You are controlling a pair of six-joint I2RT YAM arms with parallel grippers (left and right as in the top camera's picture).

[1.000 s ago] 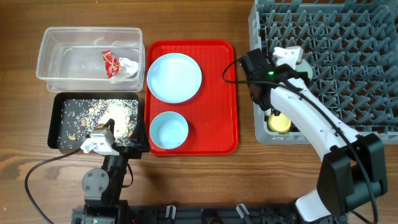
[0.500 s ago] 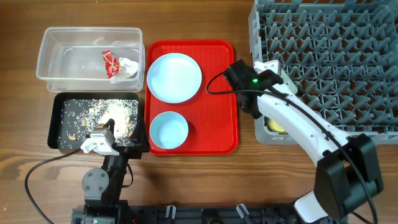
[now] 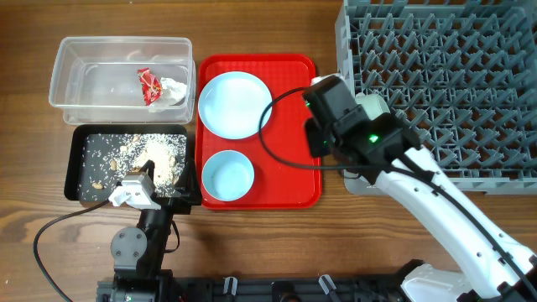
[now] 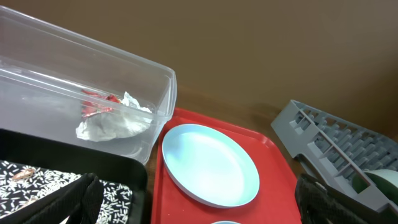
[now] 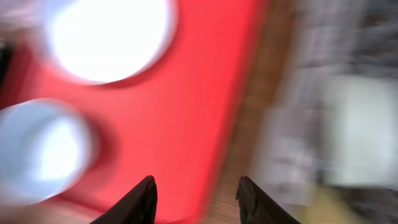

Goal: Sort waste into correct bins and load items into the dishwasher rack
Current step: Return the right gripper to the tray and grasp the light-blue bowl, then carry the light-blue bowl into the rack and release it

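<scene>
While the right gripper [image 5: 198, 191], fingers apart and empty, hangs over the right edge of the red tray [image 3: 289, 80], the round plate [image 3: 235, 104] and bowl [image 3: 227, 177] lie face up on it, plate farther from the robot. The tub [image 3: 122, 42], long side running left to right, holds the wrapper [image 3: 151, 85]. The left gripper [image 4: 199, 208] is spread wide above the black tray [image 3: 74, 168] of crumbs [image 3: 155, 151].

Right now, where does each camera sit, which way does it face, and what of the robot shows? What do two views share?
Overhead: above the table, looking down on tub, black tray, red tray and rack; left arm and right arm show.
Left wrist: low beside the black tray, facing over the plate toward the rack; left gripper fingers at bottom corners.
Right wrist: over the red tray, looking down, blurred; right gripper open below.
Shared: both wrist views show the plate.
</scene>
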